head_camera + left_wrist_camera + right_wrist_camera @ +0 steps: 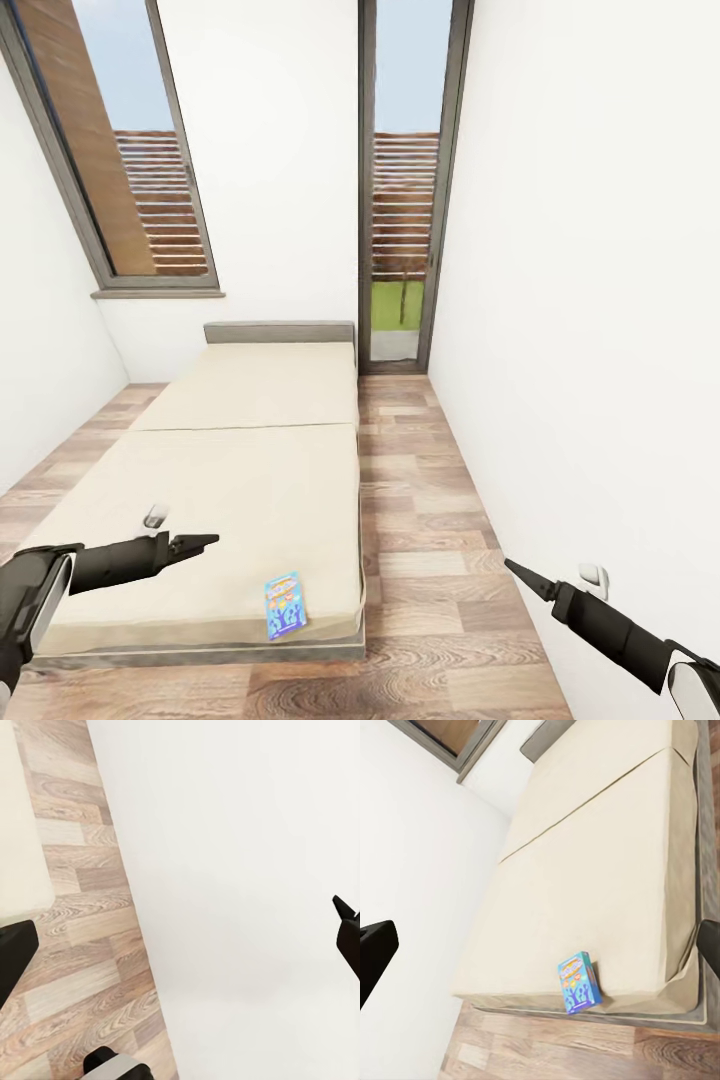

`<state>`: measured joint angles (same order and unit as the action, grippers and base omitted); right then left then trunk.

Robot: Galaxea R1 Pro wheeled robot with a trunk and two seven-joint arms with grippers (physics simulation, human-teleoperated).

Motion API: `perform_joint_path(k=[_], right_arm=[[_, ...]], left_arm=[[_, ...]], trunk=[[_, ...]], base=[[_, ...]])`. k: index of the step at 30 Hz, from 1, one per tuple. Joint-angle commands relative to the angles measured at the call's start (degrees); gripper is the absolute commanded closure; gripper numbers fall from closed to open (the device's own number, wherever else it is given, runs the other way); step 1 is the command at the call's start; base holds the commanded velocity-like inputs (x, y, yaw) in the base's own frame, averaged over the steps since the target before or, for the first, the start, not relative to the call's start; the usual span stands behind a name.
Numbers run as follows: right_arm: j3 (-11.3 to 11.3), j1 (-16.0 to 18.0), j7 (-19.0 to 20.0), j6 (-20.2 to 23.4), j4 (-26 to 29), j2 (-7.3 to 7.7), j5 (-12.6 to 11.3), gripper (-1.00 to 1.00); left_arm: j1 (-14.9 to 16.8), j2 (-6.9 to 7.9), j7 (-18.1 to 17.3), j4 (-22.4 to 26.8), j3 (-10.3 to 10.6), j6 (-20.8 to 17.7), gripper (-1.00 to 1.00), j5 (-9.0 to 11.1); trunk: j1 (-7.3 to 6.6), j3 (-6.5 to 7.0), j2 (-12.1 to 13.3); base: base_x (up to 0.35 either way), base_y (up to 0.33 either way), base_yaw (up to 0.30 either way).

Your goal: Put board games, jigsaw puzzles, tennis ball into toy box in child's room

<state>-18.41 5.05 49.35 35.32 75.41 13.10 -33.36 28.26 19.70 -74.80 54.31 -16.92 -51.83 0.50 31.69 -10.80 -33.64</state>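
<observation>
Nearest, the left gripper (205, 543) reaches from the lower left of the head view over the near part of the bed (250, 500). Its dark fingers are spread wide apart there, so the jaws are open, and nothing sits between them. The right gripper (515, 570) comes in from the lower right above the wood-plank floor (420, 560), close to the white wall (600, 350). It also has nothing held, the jaws wide open.

Just beyond the grippers, one light blue board game (285, 604) with colourful print lies flat on the beige mattress, near the foot edge and towards the bed's right corner. The right wrist view shows the same box (579, 982) resting partly over the mattress edge, untouched and apart from both grippers.

Further on, the mattress runs back in two sections with a seam across the middle. A grey headboard (279, 331) closes the far end.

Behind it, a wide window (130, 150) is set in the back wall at the left. A tall narrow glass door (405, 200) stands at the right, with slatted fencing and grass outside.
</observation>
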Motion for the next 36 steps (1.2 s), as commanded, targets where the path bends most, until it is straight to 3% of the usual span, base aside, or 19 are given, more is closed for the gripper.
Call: perform_joint_path(k=[1, 19, 31, 36], right_arm=[[0.0, 0.0, 0.0, 0.4, 0.0, 0.00, -0.3, -1.00], [0.0, 0.0, 0.0, 0.4, -0.1, 0.01, -0.3, -1.00], [0.2, 0.0, -0.1, 0.6, 0.6, -0.06, -0.5, -1.00], [1.5, 0.1, -0.6, 0.8, 0.7, -0.51, -0.5, -1.00]], left_arm=[[0.0, -0.02, -0.2, 0.0, 0.0, -0.6, -1.00, 0.0], [0.1, -0.69, 0.2, -2.3, -0.1, -0.6, -1.00, 0.2], [0.9, -0.71, 5.5, -9.4, -0.3, -0.6, -1.00, 0.7], [1.0, -0.71, 6.3, -10.5, -0.4, -0.6, -1.00, 0.8]], trunk=[[0.24, -0.28, -0.5], [4.20, -3.51, -7.7], [6.83, -5.67, -12.5], [7.93, -6.57, -14.5]], base=[[0.000, 0.000, 0.000], [0.000, 0.000, 0.000], [0.000, 0.000, 0.000], [0.000, 0.000, 0.000]])
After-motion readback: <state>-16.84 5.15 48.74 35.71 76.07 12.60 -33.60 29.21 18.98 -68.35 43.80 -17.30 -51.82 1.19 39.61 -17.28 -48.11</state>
